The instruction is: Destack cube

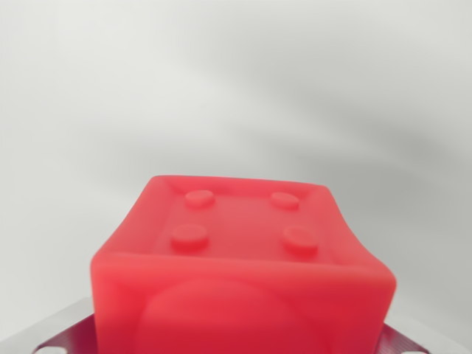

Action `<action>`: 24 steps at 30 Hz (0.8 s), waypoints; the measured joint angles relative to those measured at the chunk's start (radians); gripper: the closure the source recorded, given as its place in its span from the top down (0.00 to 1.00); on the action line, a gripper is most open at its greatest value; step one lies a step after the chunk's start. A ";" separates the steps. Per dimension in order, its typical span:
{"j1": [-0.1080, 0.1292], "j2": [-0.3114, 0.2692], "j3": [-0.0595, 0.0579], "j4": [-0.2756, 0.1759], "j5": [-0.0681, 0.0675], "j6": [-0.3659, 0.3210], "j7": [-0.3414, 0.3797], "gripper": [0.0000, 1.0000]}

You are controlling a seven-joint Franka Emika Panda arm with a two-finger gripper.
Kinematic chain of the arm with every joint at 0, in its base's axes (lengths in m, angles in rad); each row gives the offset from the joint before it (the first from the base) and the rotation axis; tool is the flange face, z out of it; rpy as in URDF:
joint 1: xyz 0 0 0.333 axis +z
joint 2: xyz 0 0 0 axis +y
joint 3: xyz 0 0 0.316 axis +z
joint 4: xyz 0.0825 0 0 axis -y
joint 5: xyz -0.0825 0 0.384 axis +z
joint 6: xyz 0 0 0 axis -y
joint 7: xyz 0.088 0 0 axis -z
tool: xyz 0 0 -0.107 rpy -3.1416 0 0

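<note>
Basically the whole upper part of the frame is a plain pale grey-white backdrop, soft and out of focus, w/ faint darker smudges drifting across it; no seams, walls or room features can be made out, and I can't tell if it's a tabletop or a wall.

The red cube fills the lower centre, very close to the lens. Its far face shows four round raised studs in a square, set in a shallow recess w/ a raised rim. The near face is blurred and carries a large rounded bulge or hollow, probably a moulded circle, too soft to read. The cube's bottom is cut off by the frame's lower edge.

Bits of ribbed metal, likely gripper parts, poke out at lower left and lower right beside the cube, touching or nearly so. Fingertips aren't visible, so whether they're clamped on the cube can't be told.

Open space lies above and to both sides of the cube.
</note>
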 joint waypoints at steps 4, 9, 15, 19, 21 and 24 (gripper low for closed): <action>0.011 0.010 0.004 0.011 -0.002 0.000 0.011 0.00; 0.025 0.022 0.007 0.022 -0.005 0.000 0.024 0.00; 0.043 0.037 0.011 0.039 -0.009 0.000 0.039 0.00; 0.054 0.046 0.012 0.048 -0.012 0.000 0.047 0.00; 0.060 0.052 0.013 0.055 -0.013 0.000 0.052 0.00; 0.067 0.058 0.014 0.062 -0.015 0.000 0.059 0.00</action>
